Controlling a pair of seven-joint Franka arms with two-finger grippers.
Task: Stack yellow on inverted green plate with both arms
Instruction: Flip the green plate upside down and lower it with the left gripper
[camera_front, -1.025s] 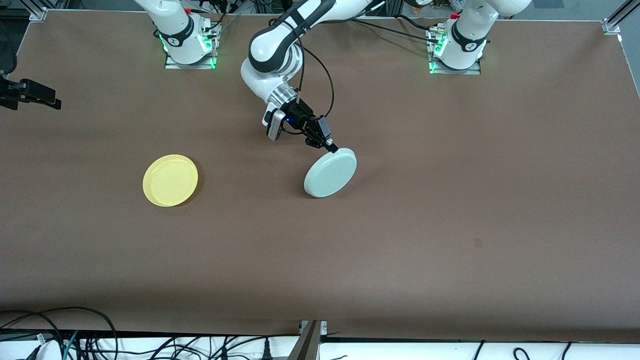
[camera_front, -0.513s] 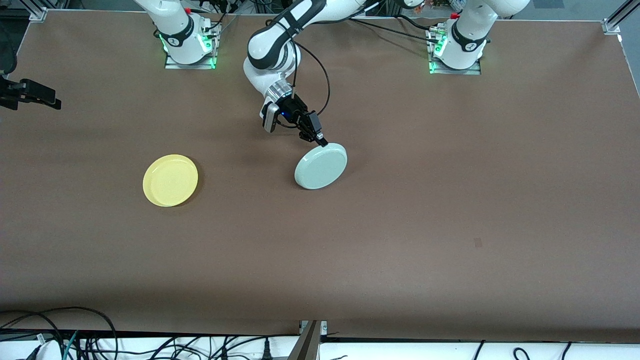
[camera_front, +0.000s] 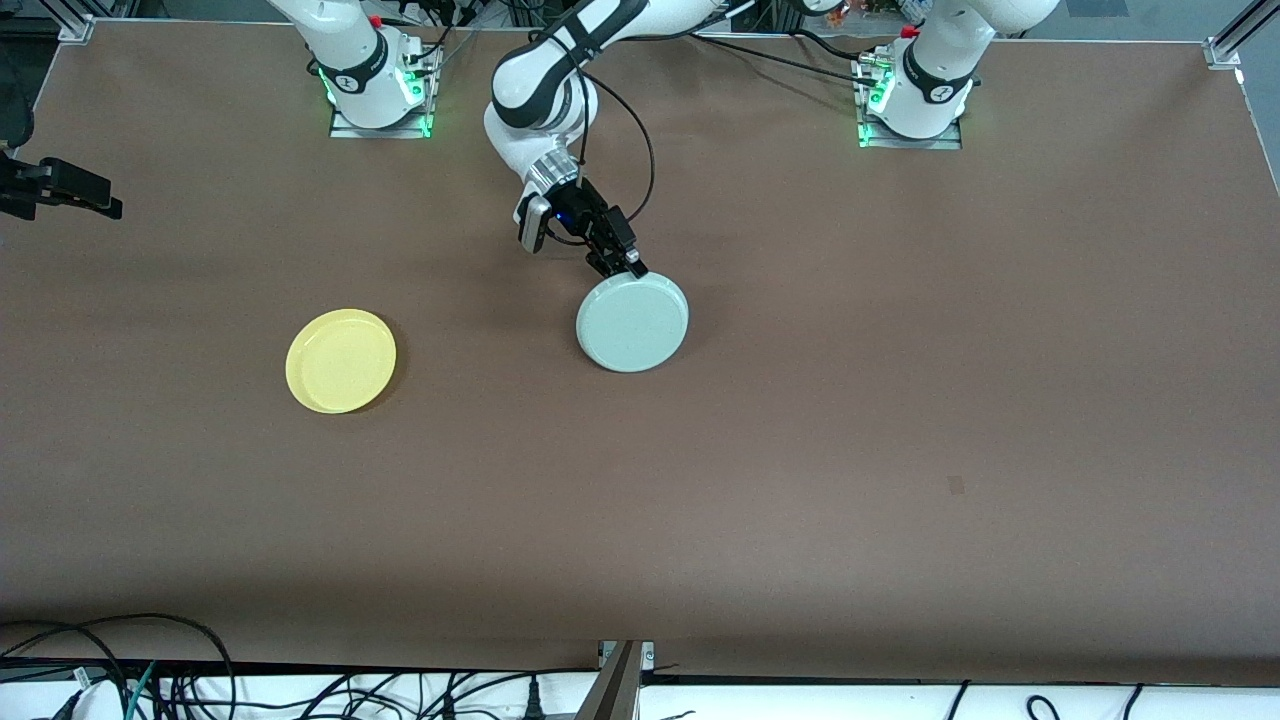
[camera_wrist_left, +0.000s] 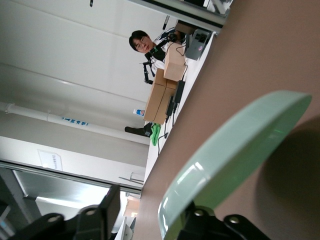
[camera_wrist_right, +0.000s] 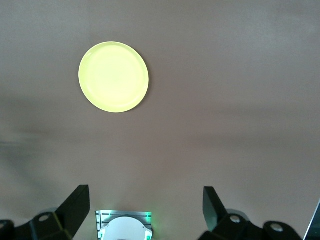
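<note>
Green plate (camera_front: 632, 322) is inverted above the surface, its rim just under the left tool (camera_front: 622, 264), whose jaws look partly parted around the edge (firm grip unclear). Yellow (camera_front: 341, 360), light, stiff, slick, wants a rim pinch; the right tool (camera_wrist_right: 145, 200) waits open above it.

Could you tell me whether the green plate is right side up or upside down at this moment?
Upside down: the green plate shows a flat top with no hollow and is in the air above the table, the left gripper at its rim.

High front camera overlooks table (camera_front: 800, 450); wrist cameras sit closer.
</note>
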